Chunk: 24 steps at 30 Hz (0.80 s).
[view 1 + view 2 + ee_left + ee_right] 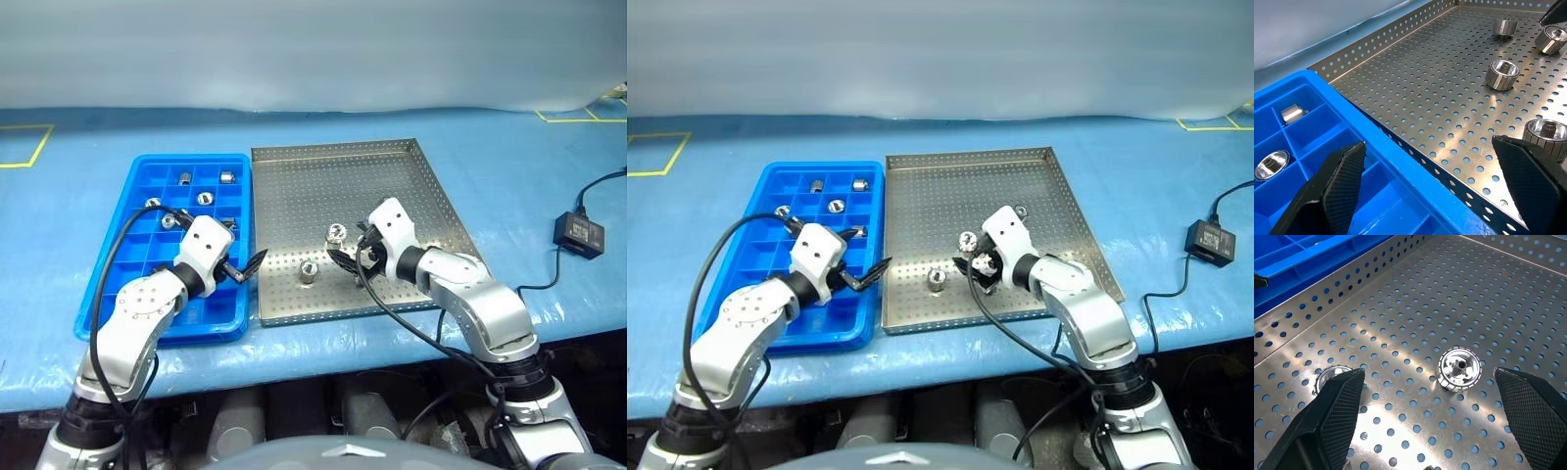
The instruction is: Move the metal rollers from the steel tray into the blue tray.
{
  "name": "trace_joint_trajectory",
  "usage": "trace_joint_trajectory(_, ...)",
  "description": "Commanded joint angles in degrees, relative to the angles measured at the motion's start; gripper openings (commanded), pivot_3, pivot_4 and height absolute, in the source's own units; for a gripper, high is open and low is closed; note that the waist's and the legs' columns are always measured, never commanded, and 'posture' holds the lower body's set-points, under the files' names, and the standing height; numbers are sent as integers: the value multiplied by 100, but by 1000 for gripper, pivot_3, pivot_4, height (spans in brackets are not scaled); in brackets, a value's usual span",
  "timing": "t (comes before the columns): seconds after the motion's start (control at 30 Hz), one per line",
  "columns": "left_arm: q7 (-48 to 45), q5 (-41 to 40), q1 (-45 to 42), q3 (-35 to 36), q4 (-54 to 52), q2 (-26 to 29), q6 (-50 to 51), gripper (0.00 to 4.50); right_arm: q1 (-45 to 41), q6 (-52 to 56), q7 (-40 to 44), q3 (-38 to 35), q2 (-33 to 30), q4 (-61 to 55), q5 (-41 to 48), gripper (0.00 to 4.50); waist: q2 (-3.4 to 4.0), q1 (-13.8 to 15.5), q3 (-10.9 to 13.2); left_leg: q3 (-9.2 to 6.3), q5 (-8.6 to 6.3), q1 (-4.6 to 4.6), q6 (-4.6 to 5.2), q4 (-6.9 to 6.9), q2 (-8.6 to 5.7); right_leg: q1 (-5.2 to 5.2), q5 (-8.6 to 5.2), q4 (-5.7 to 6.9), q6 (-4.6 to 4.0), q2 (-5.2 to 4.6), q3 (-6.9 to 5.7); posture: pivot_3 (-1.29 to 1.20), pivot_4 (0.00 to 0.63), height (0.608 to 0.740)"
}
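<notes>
Now both your hands hang released, grasping nothing.
Your left hand straddles the blue tray edge; your right hand hovers over metal rollers on the steel tray; farther back, more rollers sit in blue compartments.

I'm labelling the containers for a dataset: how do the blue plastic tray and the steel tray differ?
The bright blue plastic tray is split by a grid into small square compartments; the silver-grey perforated steel tray has one undivided, hole-dotted floor. The blue tray is narrower than the steel tray. Both are rectangular, lie side by side on the blue table cover, and hold shiny metal rollers.
</notes>
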Motion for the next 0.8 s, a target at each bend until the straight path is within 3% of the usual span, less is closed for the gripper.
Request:
trace_joint_trajectory(0.03, -21, -42, -23, 139, -302, 15, -62, 4486, -59, -147, 15, -50, -33, -102, 7, 4471, 0, 0, 0, 0, 0, 0, 0, 0, 0, 0, 0, 0, 0, 0, 0, 7, 150, 740)
trace_joint_trajectory(0.8, 2, -18, -25, 97, -290, -14, -35, 4486, -30, -202, 1, -26, -46, -155, -60, 4471, 0, -1, 0, 1, 0, 0, 0, 1, 0, 0, 0, 0, 0, 0, 0, 5, 150, 740)
